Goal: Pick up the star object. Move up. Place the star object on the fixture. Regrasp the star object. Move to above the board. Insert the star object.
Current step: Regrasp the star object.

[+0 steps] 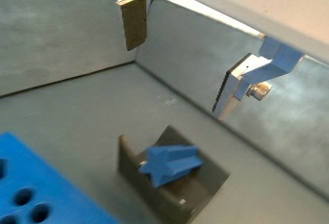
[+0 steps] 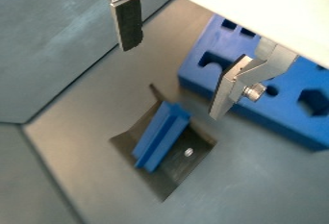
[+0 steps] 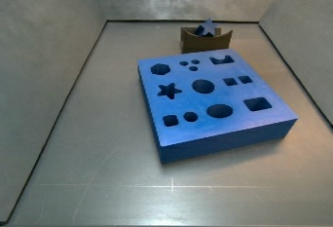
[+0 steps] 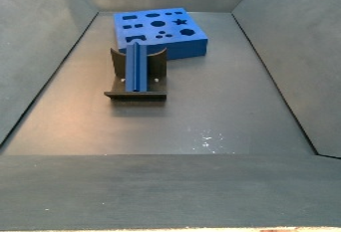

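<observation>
The gripper (image 2: 174, 60) hangs above the fixture (image 2: 164, 165), jaws spread and empty – the star object (image 2: 161, 136) rests in the fixture's notch directly below, beside the board (image 2: 264, 84), its long axis crossing the line between the fingers

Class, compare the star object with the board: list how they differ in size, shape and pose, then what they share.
The star object is a small ridged bar; the board is a large flat slab. The star object rests tilted in the fixture; the board lies flat on the floor. Both are blue. The hand hovers above, open and empty.
</observation>
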